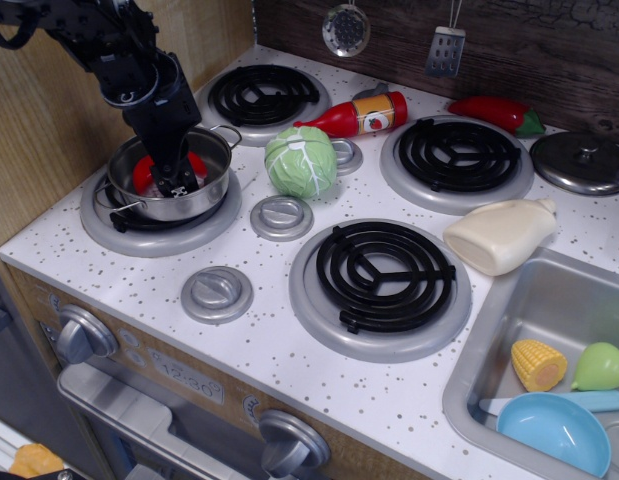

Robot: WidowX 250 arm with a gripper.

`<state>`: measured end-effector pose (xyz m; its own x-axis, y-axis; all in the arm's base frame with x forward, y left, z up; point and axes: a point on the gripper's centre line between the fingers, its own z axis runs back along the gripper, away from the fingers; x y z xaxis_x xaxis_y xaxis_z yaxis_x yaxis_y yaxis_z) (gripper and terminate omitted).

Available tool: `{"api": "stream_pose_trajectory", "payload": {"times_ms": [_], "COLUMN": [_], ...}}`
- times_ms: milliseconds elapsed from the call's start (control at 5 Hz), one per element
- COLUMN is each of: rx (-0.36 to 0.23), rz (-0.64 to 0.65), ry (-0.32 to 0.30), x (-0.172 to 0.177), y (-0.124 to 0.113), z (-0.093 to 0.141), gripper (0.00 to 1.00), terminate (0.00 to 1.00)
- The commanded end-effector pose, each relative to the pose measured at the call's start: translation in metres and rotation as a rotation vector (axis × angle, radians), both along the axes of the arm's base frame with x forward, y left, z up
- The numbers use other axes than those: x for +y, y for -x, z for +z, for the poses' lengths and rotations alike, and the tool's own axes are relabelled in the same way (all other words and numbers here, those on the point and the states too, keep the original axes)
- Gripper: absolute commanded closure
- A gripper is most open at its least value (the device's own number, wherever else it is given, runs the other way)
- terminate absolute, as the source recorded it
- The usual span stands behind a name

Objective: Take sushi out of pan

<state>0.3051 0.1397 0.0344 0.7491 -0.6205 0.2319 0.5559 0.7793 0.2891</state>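
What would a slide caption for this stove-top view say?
Black robot hand reaches down into the steel pan over the red-topped sushi on a toy stove's front-left burner.

Red sushi (142,171), seemingly inside steel pan (204,198)
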Motion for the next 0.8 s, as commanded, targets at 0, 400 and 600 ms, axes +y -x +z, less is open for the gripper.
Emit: {"api": "stream_pose_trajectory", "payload": {"times_ms": [0,400,600], "rx": [-0.026,0.083,0.118], "rz": [0.034,0.019,0.044], "ry": [0.005,-0.078,-0.168], "x": [0.006,-0.007,-0.037], "y": [-0.005,-0.01,-0.012], "z": [0.006,0.065,0.096], "gripper": [1.0,1.0,1.0], "terminate": [0.0,0.0,0.0]}}
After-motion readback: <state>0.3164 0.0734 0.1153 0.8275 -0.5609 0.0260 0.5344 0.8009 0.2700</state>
